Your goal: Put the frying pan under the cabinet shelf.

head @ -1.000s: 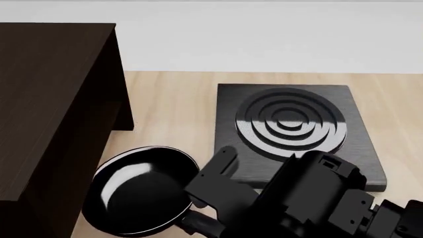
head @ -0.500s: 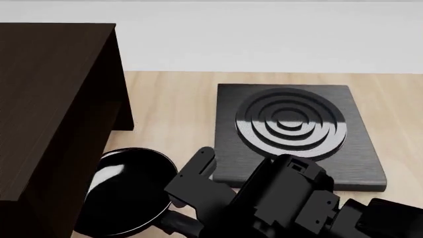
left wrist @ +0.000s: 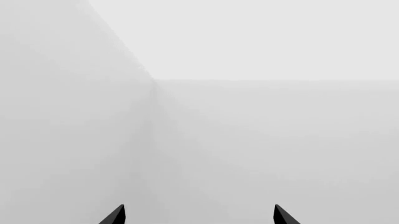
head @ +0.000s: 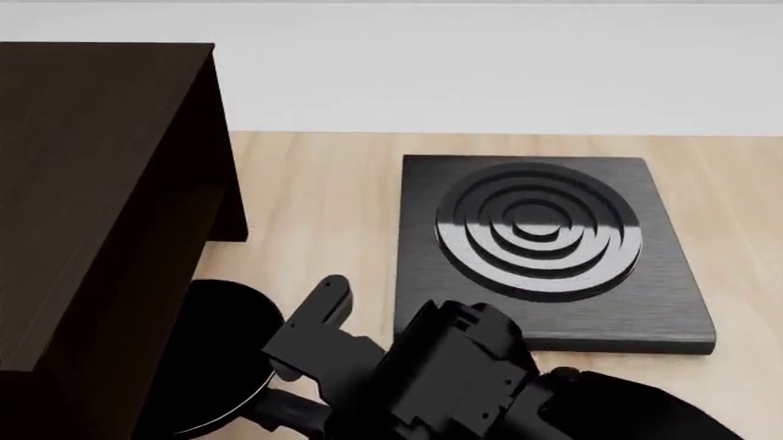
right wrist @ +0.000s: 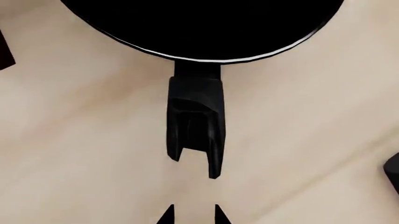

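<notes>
While the right end effector (right wrist: 192,215) grips its handle, the frying pan (head: 220,353) sits partly beneath the cabinet shelf (head: 92,183).

The pan (head: 220,362) has slid left across the surface (head: 325,211), toward the cabinet (head: 92,202). A second ago its whole round bowl lay in the open with a bright glint; now its left part is hidden behind the cabinet's side panel and the glint is gone. The right gripper (head: 300,353) has travelled left with it, uncovering the stove plate's (head: 538,238) near edge, which it overlapped before.
</notes>
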Robot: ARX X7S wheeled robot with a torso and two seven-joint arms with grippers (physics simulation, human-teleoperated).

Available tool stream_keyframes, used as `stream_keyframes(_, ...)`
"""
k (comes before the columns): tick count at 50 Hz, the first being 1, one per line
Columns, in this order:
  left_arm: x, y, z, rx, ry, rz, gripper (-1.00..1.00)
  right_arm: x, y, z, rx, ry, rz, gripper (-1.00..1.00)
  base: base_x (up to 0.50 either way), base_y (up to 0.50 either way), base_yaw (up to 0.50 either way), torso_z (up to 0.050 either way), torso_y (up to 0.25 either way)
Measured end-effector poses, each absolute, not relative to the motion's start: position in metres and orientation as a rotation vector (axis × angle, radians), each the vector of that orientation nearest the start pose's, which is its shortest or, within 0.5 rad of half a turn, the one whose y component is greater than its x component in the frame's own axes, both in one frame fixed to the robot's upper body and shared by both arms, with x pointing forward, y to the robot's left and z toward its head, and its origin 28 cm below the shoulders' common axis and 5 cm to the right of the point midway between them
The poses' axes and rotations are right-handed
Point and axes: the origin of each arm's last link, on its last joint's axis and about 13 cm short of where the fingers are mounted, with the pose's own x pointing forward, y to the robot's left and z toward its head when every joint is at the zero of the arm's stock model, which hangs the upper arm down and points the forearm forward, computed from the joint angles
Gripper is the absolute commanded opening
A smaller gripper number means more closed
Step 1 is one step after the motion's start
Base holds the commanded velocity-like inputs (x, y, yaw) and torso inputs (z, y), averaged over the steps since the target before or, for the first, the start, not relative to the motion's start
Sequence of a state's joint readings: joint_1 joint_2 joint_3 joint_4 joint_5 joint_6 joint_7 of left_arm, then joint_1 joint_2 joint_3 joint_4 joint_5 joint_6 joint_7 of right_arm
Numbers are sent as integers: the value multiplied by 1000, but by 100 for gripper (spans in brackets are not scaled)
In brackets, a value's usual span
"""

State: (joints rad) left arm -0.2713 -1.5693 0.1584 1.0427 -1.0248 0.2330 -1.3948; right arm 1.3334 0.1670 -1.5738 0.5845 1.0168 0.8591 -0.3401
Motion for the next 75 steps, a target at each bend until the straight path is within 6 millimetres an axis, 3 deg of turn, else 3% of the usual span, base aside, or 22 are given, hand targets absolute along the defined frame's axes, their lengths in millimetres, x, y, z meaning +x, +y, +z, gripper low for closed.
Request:
stream_keyframes(9, 125, 263, 281, -54, -620, 246, 100, 368, -34, 132, -647, 903, 936, -100, 0, 0, 1, 0, 0)
stream_keyframes(22, 115, 282, 288, -44, -674, 309, 100, 374, -28, 127, -702, 878, 949, -100, 0, 0, 2, 0, 0)
stream_keyframes(39, 101, 300, 296, 8, -693, 377, 100, 371, -20, 125, -745, 844, 983, -100, 0, 1, 1, 0, 0)
stream_keyframes(71, 90, 311, 300, 42, -689, 434, 100, 360, -2, 119, -701, 834, 1079, -100, 0, 0, 0, 0, 1)
stream_keyframes(72, 90, 311, 299, 43, -688, 435, 100, 359, -2, 119, -701, 833, 1079, 100, 0, 0, 0, 0, 0)
stream_keyframes(75, 89, 312, 299, 43, -687, 439, 100, 360, 0, 121, -692, 819, 1086, 100, 0, 0, 0, 0, 0)
